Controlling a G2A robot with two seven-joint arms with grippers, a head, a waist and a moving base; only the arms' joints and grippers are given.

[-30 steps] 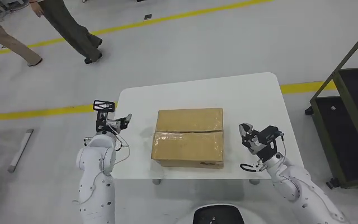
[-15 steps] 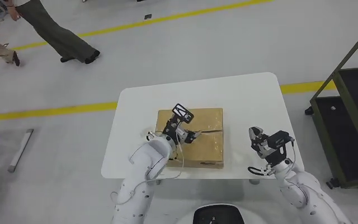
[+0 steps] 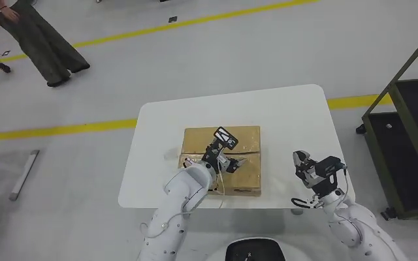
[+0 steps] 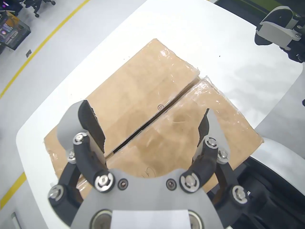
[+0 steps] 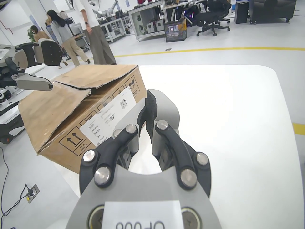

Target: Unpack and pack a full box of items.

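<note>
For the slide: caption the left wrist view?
Open left pincer hovers above the taped cardboard box on the white table.

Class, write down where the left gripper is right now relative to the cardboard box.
In the top view, the left gripper hovers open over the cardboard box on the table, by the seam between its top flaps.

I've room over the table (image 3: 294, 117) right of and beyond the box (image 3: 196, 138); its nearly closed flaps (image 4: 143, 91) bar the inside.
</note>
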